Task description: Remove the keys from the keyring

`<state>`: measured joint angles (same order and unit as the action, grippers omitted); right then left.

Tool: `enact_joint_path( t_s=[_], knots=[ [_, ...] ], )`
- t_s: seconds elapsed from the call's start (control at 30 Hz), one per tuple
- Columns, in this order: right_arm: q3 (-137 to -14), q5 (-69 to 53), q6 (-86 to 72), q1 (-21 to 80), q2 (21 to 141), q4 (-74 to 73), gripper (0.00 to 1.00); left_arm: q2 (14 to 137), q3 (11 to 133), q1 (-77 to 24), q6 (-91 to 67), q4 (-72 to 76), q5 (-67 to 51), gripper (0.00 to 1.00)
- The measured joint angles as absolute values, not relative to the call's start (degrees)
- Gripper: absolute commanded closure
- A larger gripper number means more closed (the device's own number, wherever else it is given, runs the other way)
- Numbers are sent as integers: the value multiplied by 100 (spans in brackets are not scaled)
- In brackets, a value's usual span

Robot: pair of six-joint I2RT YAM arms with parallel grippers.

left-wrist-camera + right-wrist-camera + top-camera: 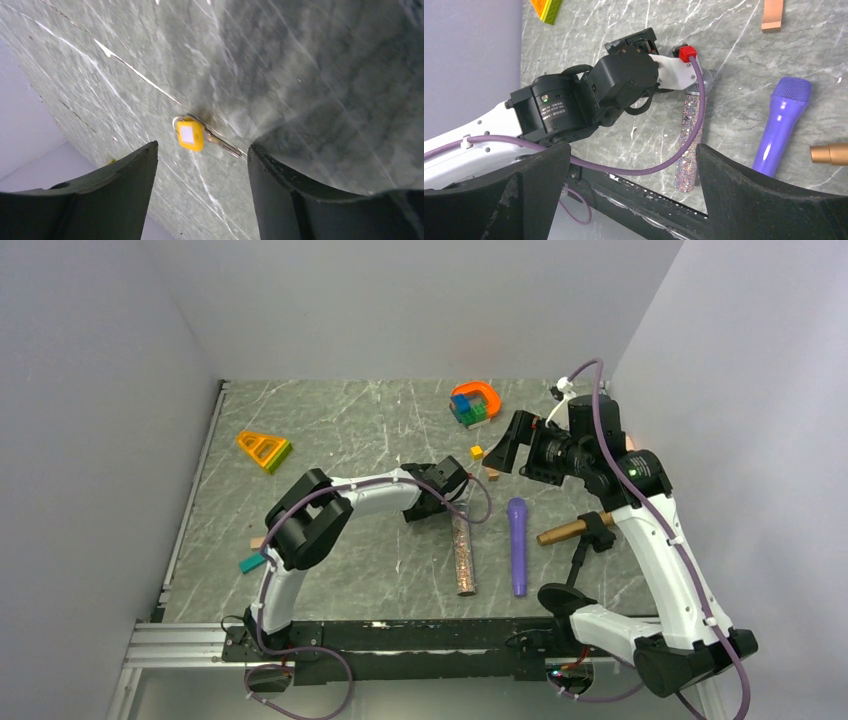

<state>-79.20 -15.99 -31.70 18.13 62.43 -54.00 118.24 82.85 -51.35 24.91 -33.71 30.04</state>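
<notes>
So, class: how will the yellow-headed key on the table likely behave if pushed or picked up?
The key lies flat on the smooth table, so it is probably hard to grip and may slide. It looks thin, stiff, likely light; unlikely to roll.

Bright even light, soft shadows, left wrist view slightly blurred

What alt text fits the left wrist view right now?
A yellow-headed key lies flat on the grey marbled table, centred just beyond the left gripper, whose dark jaws stand open and clear of it. A thin metal ring shows at its head.
</notes>
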Motion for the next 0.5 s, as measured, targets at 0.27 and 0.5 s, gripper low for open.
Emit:
enact_joint_path(
  t_s=[0.27, 0.5],
  knots=[
    [-8075, -1599, -2945, 1813, 6486, -5507, 0, 12075, 8606, -4941, 2587, -3297, 3048, 36],
    [-8182, -1597, -2827, 1811, 6539, -5634, 0, 12101, 8611, -4849, 2585, -3225, 3011, 49]
  ],
)
